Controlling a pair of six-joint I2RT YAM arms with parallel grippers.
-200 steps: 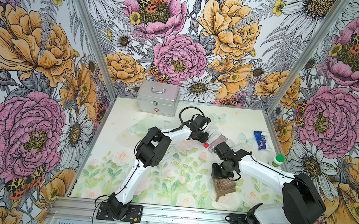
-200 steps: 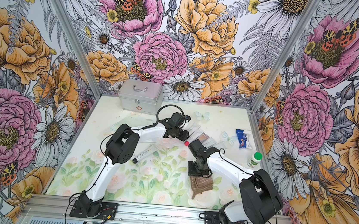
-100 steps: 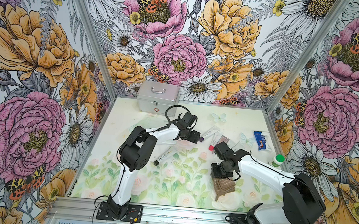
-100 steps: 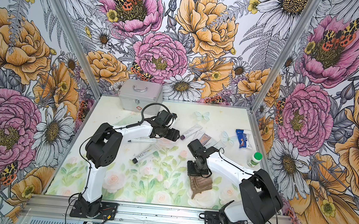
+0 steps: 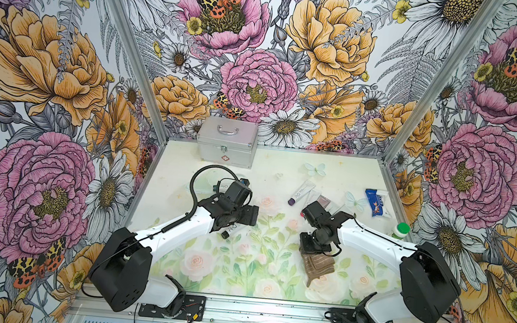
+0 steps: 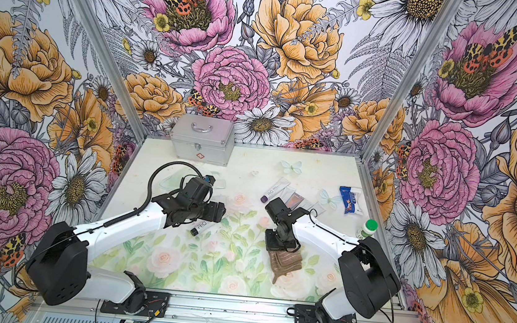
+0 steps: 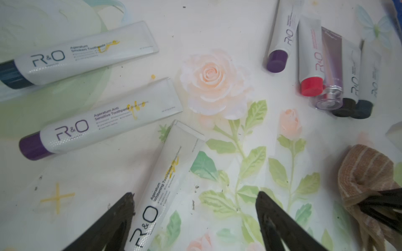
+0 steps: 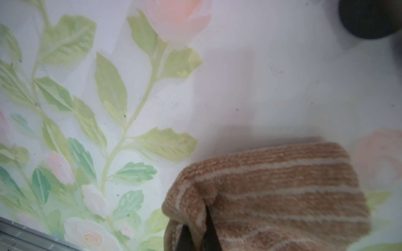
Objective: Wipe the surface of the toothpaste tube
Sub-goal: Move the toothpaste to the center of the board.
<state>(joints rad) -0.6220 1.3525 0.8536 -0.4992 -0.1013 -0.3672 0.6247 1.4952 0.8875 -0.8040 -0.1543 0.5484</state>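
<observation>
Floral wallpaper closes in on three sides of a rose-printed table (image 5: 347, 167) where two white arms work. In both top views the left gripper (image 5: 250, 216) hangs low over a white toothpaste tube (image 5: 230, 230). Only the tube's dark-capped end pokes out from under the wrist. Well apart from it, the right gripper (image 5: 316, 250) points down, pinched tight on a brown striped cloth (image 5: 318, 266) that bunches on the table. A silver case (image 5: 226, 141) stands at the back, and a heap of spare tubes (image 5: 312, 196) lies beyond the right arm.

The left wrist view shows the jaws spread wide and holding nothing. The tube (image 7: 171, 171) lies flat between them, nearer one finger (image 7: 121, 213), with a yellow scribble (image 7: 175, 165) on its printed face. Its cap is cut off by the frame. Two marked tubes (image 7: 108, 117) lie beside it.

The right wrist view shows the closed tips buried in a fold of the cloth (image 8: 282, 191). The tube is out of frame, and a dark round shape (image 8: 369, 17) in the corner is too blurred to name.

The step in hand appears to be taking hold of the tube. It is probably best gripped near the stiff cap end, with the scribble facing up and clear of the fingers, and held steady while the cloth passes along it.
</observation>
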